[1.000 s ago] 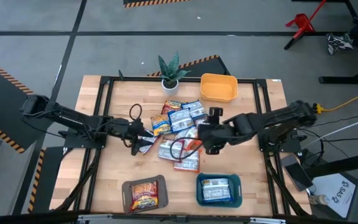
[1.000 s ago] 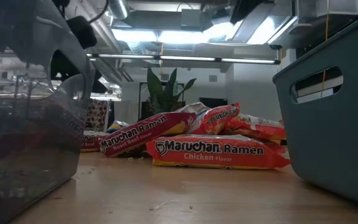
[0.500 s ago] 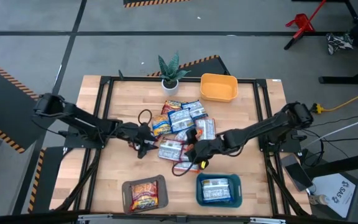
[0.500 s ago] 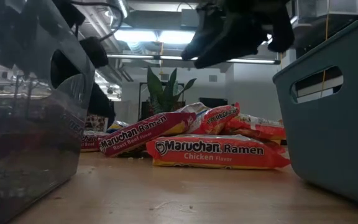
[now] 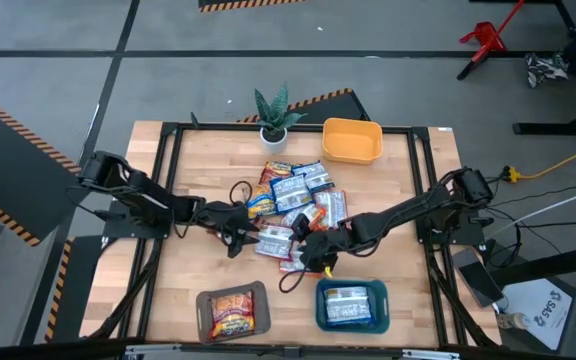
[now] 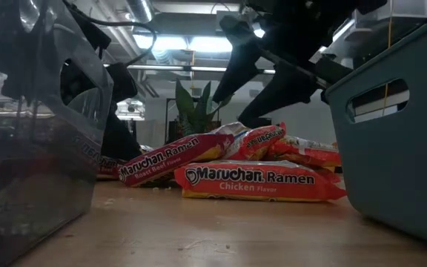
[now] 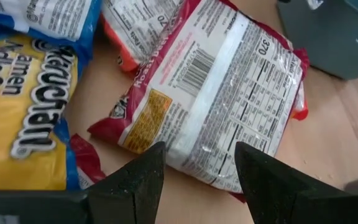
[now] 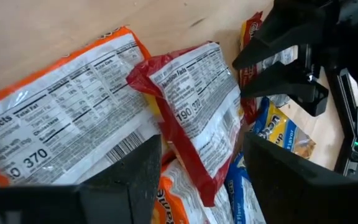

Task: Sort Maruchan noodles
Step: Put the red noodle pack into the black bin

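Note:
Several Maruchan packets lie heaped at mid-table (image 5: pixel 293 205). My left gripper (image 5: pixel 238 236) is open at the heap's left side. In its wrist view (image 7: pixel 194 171) its fingers stand either side of the near edge of a red packet (image 7: pixel 229 93) that lies label-down. My right gripper (image 5: pixel 313 252) is open and low over the heap's near side. In its wrist view (image 8: pixel 207 177) its fingers stand either side of a crumpled red packet (image 8: pixel 194 106), with an orange packet (image 8: pixel 61 124) beside it. The low view shows an orange Chicken packet (image 6: pixel 262 182) flat on the table.
A brown tray (image 5: pixel 208 300) with one packet and a teal tray (image 5: pixel 380 300) with one packet stand at the near edge. A yellow tray (image 5: pixel 352 152) and a potted plant (image 5: pixel 273 115) stand at the far edge. Bare wood lies left and right of the heap.
My right gripper has gone toward the table's left and near edges and has come down to the heap's near side. My left gripper has gone toward the table's right edge, up to the heap. The packets have kept their places.

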Tool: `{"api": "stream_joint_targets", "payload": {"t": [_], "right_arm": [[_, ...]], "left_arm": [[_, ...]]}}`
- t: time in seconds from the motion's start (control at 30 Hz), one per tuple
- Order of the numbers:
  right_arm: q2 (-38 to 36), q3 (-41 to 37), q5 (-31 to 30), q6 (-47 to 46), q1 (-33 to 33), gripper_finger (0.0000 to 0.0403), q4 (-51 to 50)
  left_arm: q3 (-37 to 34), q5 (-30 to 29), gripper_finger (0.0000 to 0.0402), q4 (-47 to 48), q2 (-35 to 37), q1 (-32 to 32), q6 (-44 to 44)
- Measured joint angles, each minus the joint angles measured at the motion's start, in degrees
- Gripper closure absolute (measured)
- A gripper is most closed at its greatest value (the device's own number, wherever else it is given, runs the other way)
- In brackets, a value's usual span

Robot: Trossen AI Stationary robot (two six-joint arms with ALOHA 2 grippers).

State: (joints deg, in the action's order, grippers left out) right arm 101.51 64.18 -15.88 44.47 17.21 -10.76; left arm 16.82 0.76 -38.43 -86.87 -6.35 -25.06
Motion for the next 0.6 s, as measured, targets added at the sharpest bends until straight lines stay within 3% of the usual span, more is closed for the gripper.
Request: {"api": "stream_joint_targets", "payload": {"t": [0.13,0.37,0.6], "right_arm": [[0.31,0.01,-0.08,0.00,0.00,0.0191,0.45],[1.69,0.00,-1.52,0.08,0.02,0.0191,0.47],[2.23,0.04,-3.15,0.85,0.02,0.0191,4.96]], "left_arm": [[0.00,-0.39,0.0212,0.16,-0.02,-0.01,-0.04],[0.11,-6.11,0.0212,3.52,0.00,-0.04,-1.15],[0.26,-6.81,0.0213,5.13,-0.02,-0.24,-1.99]]}}
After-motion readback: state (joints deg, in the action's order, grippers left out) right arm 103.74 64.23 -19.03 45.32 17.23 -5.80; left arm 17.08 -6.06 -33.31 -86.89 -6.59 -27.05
